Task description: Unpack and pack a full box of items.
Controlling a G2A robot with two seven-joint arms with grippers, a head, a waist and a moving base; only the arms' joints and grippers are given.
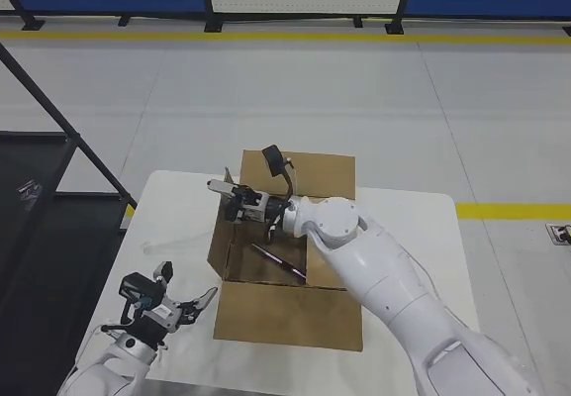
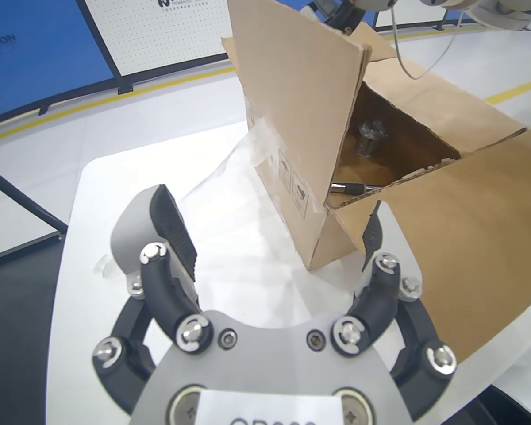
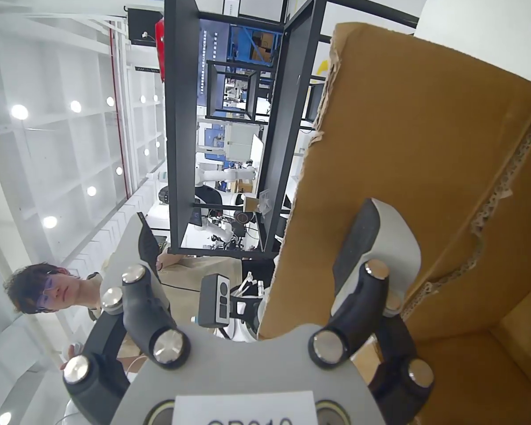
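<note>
White tabletop (image 1: 176,208), rounded at the corners. At its middle, reaching the far edge, a brown cardboard box (image 1: 255,267), open at the top. Near flap (image 1: 285,315) folded out flat toward the near edge; far flap (image 1: 325,176) laid back over the far edge; left side flap (image 2: 292,90) standing upright, slightly tilted.

Over the box's left side, by that upright flap, the right end effector (image 1: 228,198): spread wide, nothing gripped. In the right wrist view, one finger (image 3: 371,232) in front of the flap's inner face, the flap's torn edge between the two fingers; contact with the cardboard cannot be told.

Toward the tabletop's near left corner, the left end effector (image 1: 188,285): also spread wide and empty, just beside the box's near left corner.

On the tabletop left of the box, against its wall, a crumpled white sheet (image 2: 248,205).

On the box floor, a dark pen (image 1: 277,258) lying flat near the near wall. Farther back inside, a small see-through cylinder (image 2: 371,139), upright.
</note>
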